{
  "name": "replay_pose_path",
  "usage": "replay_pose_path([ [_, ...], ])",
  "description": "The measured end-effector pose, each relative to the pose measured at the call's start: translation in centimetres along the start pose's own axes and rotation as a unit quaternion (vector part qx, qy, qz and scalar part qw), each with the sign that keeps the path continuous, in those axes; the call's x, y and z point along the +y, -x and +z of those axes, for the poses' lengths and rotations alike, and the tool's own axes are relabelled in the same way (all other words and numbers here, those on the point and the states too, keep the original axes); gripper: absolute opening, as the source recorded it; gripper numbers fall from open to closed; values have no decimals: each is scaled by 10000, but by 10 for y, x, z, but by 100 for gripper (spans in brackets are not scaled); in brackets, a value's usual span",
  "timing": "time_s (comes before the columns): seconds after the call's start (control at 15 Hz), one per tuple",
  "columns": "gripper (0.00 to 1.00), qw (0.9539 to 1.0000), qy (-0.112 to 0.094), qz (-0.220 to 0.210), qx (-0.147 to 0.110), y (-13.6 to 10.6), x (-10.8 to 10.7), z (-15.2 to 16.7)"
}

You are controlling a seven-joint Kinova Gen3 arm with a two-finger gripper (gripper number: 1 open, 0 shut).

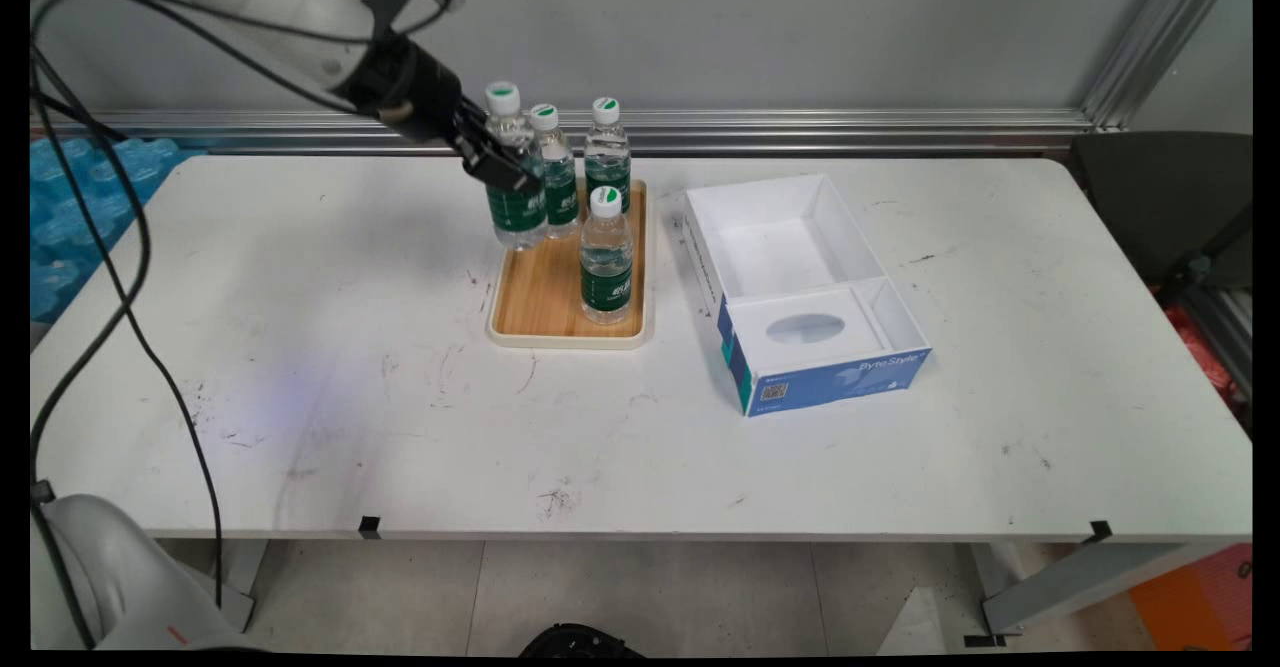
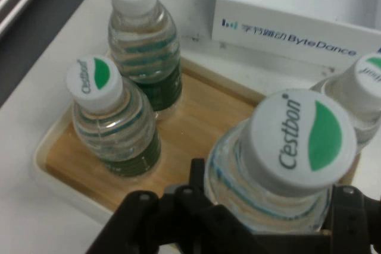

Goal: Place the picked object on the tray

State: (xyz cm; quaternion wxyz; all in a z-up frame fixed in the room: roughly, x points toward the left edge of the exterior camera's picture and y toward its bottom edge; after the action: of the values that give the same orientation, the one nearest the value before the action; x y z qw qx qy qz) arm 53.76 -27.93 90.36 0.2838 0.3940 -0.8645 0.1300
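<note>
Cestbon water bottle point(image 1: 517, 182), the leftmost of four, sits clasped between the black gripper's point(image 1: 503, 169) fingers point(image 2: 199, 185), which press against its clear shoulder just below the white cap; its base appears raised at the left rear edge of the wooden tray point(image 1: 540, 297), though whether it still touches the tray cannot be told. Seen from the hand, its green-leafed cap fills the foreground. Three more bottles of the same kind stand upright on the tray: one just beside the held bottle point(image 1: 557, 179), one at the back right point(image 1: 607, 154), and one nearer the front right point(image 1: 606, 259). One open white-and-blue ByteDance box point(image 1: 800, 287) lies on the white table point(image 1: 350, 387), near the tray's right side.
</note>
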Motion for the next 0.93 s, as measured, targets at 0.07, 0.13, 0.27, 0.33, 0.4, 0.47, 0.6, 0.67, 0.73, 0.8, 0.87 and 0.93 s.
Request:
replay_pose_path([
  [0.07, 0, 10000, 10, 18, 5, 4, -1, 6],
  [0.13, 0, 10000, 20, 40, 12, 8, -3, 13],
  [0.27, 0, 9999, 43, 92, 31, 16, -6, 27],
  [0.33, 0, 9999, 53, 112, 36, 19, -7, 32],
  [0.4, 0, 9999, 62, 133, 42, 22, -8, 37],
  [0.47, 0, 9998, 74, 157, 47, 24, -9, 42],
  [0.6, 0, 9997, 101, 214, 66, 29, -10, 52],
  [0.67, 0, 9996, 110, 245, 76, 32, -11, 57],
  [0.73, 0, 9995, 124, 291, 92, 35, -12, 63],
  [0.8, 0, 9994, 133, 317, 101, 37, -13, 67],
  [0.87, 0, 9992, 144, 354, 113, 39, -14, 71],
  [0.93, 0, 9991, 156, 387, 123, 41, -14, 75],
])
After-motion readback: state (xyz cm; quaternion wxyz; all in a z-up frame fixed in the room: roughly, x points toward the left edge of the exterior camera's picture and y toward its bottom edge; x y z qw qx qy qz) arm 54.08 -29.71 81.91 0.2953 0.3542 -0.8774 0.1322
